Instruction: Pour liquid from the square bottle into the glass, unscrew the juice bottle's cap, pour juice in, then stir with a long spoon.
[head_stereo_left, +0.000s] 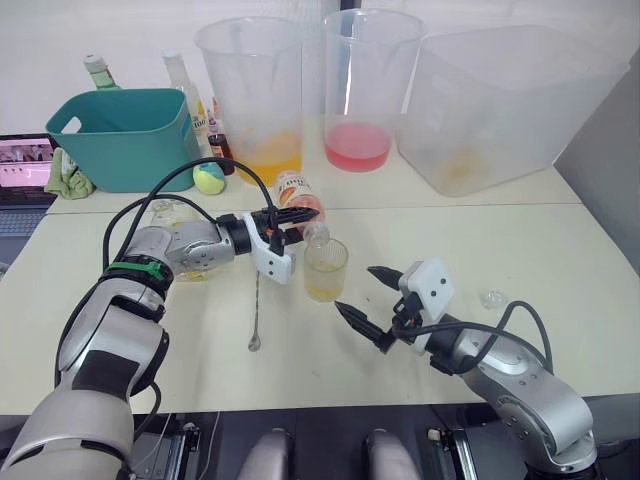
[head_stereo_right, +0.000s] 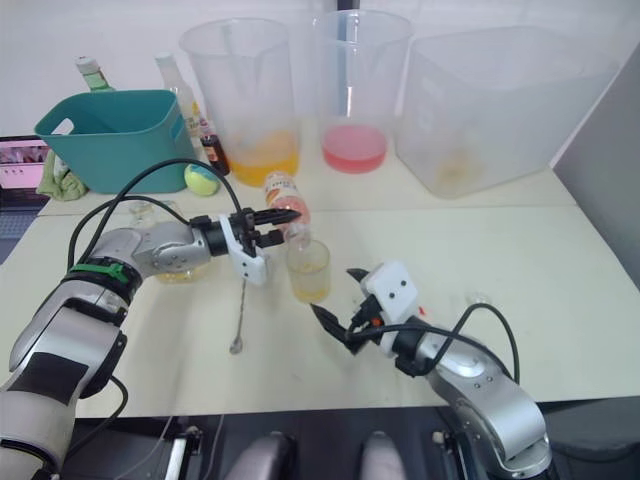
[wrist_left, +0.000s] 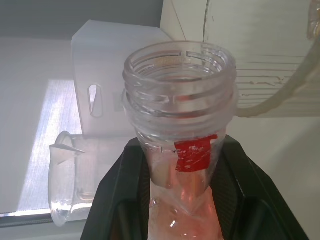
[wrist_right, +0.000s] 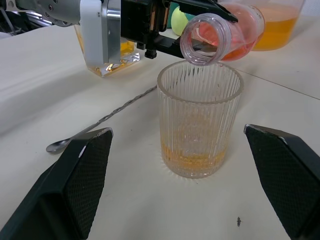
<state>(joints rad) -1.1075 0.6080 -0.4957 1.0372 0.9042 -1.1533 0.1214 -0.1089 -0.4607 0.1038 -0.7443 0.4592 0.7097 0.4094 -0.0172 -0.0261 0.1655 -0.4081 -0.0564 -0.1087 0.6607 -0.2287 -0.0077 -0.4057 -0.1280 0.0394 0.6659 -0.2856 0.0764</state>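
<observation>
Wide-open and empty, the right pincer (head_stereo_left: 362, 297) hovers low over the table (head_stereo_left: 560, 260) just beside the glass (head_stereo_left: 326, 268), one finger to each side of it in the right wrist view. Across from it, the left pincer (head_stereo_left: 292, 217) clamps the uncapped juice bottle (head_stereo_left: 298, 203), tipped with its mouth above the glass rim. A thin amber layer sits in the glass; no pink yet. Pouring well likely means tilting slowly, mouth centred over the rim. Beside the glass lies the long spoon (head_stereo_left: 256, 308), the square bottle (head_stereo_right: 180, 262) behind the left arm.
</observation>
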